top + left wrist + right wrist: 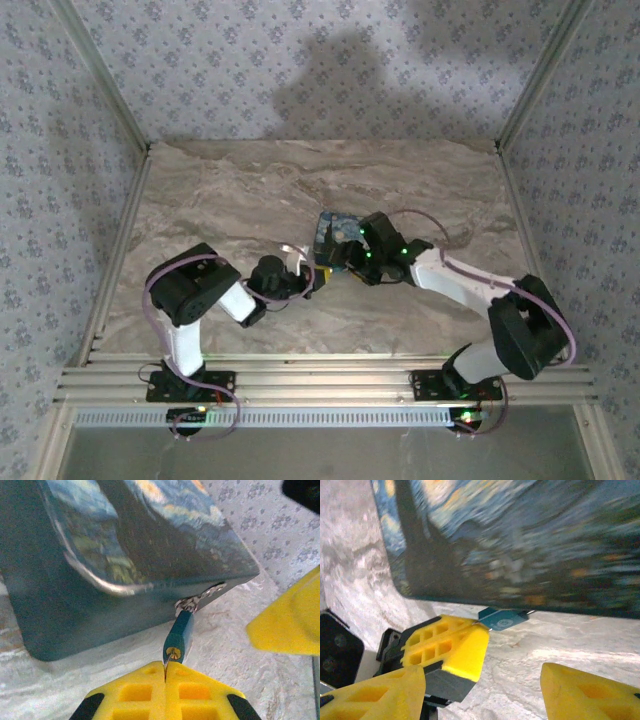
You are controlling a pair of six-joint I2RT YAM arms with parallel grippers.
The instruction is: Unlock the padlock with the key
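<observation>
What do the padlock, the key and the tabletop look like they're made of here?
The padlock has a smooth teal casing, plastic or coated metal judging by its sheen, with bright bare metal at the keyhole. The key is a thin piece that looks like bare metal. The tabletop is a veined marble-look surface, possibly laminate.

I see the box (332,227), a dark blue block with yellow-white swirl print, at centre frame in the top view. The slender bluish padlock (179,634) meets its lower edge at the metal shackle.
</observation>
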